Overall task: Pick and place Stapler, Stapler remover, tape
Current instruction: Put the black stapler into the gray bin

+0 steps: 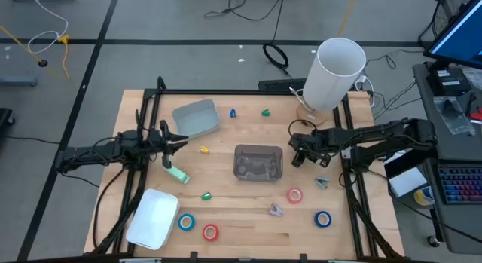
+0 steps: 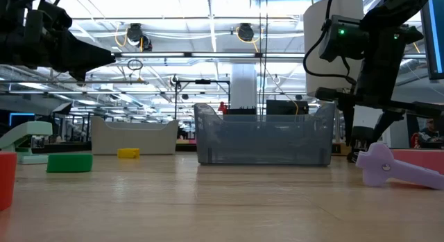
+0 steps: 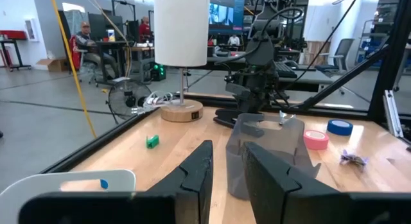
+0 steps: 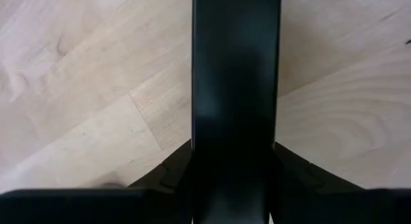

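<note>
Since nearly every piece of the task lies loose on the wooden table (image 1: 248,225), the job looks barely begun as far as the pictures show: nothing sits in the clear bin (image 1: 258,162) at the middle of the overhead frame, nor in the grey tray (image 1: 196,117) upper left of it, nor in the white tray (image 1: 153,218) at the lower left. One mint-green stapler (image 1: 178,173) lies left of centre, just below and beside the left gripper (image 1: 175,141), whose fingers (image 3: 192,179) stand a little apart with nothing between them. What I take for staple removers come to two, a small grey-blue one (image 1: 322,181) right of the bin and a purple one (image 1: 276,210) below it, though both are too small to be sure. Tape rolls count four: a blue roll (image 1: 186,221) and a red roll (image 1: 210,233) along the bottom left, a pink roll (image 1: 294,195) and a second blue roll (image 1: 323,218) toward the lower right. Small blocks lie scattered too, two green, one yellow and one blue. The right gripper (image 1: 301,151) hangs just right of the bin, pointing down at bare wood, its fingers closed on a black thing. One white lamp (image 1: 334,74) stands at the upper right. Nearly all picking and placing remains to be done
</note>
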### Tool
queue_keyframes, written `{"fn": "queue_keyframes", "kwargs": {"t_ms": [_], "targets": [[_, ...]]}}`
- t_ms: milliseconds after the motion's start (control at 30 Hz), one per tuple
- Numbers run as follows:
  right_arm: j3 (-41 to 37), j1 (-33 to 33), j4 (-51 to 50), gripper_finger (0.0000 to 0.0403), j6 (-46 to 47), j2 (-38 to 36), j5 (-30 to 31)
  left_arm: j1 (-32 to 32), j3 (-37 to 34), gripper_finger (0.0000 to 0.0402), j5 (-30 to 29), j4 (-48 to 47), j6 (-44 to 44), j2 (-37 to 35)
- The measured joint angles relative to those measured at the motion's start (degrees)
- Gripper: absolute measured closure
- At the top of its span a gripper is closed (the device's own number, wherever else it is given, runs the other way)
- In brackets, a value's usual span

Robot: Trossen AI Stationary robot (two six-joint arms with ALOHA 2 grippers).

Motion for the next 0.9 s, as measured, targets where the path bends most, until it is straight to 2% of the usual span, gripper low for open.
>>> {"fn": "queue_keyframes", "kwargs": {"t_ms": [267, 700, 900], "targets": [[0.2, 1.6, 0.3, 0.0274, -2.6, -1.5, -1.5, 0.0, 0.0, 0.0316, 0.0, 0.5, -6.5, 0.0], [0.5, 10.1, 0.7, 0.0274, -0.9, -12.4, -1.1, 0.0, 0.1, 0.0316, 0.2, 10.7, -22.3, 0.0], [4.7, 11.5, 0.2, 0.0274, -7.9, -13.4, -1.0, 0.0, 0.1, 0.0316, 0.2, 11.5, -23.8, 0.0]]}}
